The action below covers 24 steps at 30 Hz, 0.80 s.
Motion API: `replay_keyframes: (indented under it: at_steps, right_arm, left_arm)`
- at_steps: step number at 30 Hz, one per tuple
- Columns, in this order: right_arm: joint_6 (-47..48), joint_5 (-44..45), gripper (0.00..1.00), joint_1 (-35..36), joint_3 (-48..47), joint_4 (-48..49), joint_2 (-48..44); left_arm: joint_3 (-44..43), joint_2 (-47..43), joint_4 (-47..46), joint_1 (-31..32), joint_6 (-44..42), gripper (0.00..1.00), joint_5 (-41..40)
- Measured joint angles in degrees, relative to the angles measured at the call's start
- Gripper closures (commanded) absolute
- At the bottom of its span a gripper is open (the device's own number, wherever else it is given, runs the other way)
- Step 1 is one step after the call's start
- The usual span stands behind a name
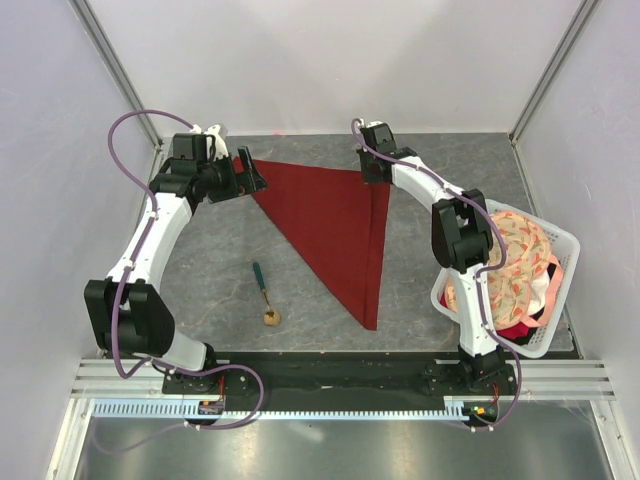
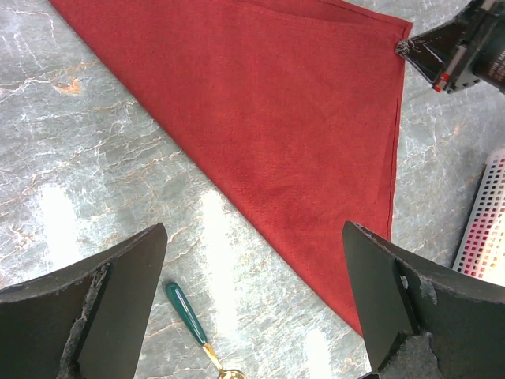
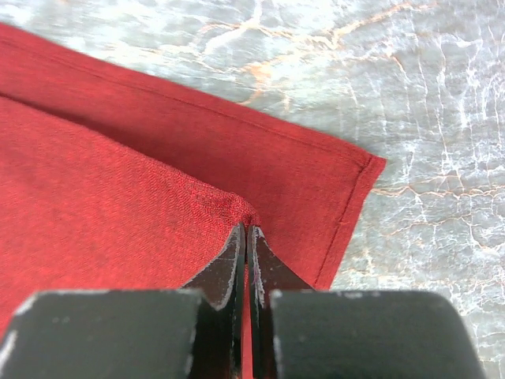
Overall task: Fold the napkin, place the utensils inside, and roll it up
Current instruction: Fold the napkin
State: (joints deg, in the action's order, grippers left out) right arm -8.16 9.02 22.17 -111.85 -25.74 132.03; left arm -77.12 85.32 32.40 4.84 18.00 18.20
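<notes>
The burgundy napkin (image 1: 335,225) lies folded into a triangle on the table, its long edge running from far left to near right. My right gripper (image 1: 374,168) is at the napkin's far right corner, shut on the top layer's corner (image 3: 229,207), with the lower layer (image 3: 316,189) flat beneath. My left gripper (image 1: 250,176) is open and empty by the far left corner, above the table. The spoon (image 1: 264,292), with a green handle and gold bowl, lies on the table left of the napkin. It also shows in the left wrist view (image 2: 185,312), as does the napkin (image 2: 284,118).
A white basket (image 1: 566,240) stands at the right edge, holding a peach floral cloth (image 1: 515,260) and other fabrics. Its side shows in the left wrist view (image 2: 485,237). Enclosure walls stand close on the left, the right and behind.
</notes>
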Motion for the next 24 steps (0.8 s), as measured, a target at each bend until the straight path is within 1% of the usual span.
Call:
replay_keyframes:
  at_steps: [7,24]
  right_arm:
    - [0.5,0.6,0.98,-1.5,-1.0,0.0,2.8]
    - [0.5,2.6,0.97,-3.8,-1.7,0.7,3.3]
  left_arm:
    - [0.1,0.0,0.0,0.0,0.0,0.0,0.1]
    - [0.1,0.0,0.0,0.0,0.0,0.0,0.3]
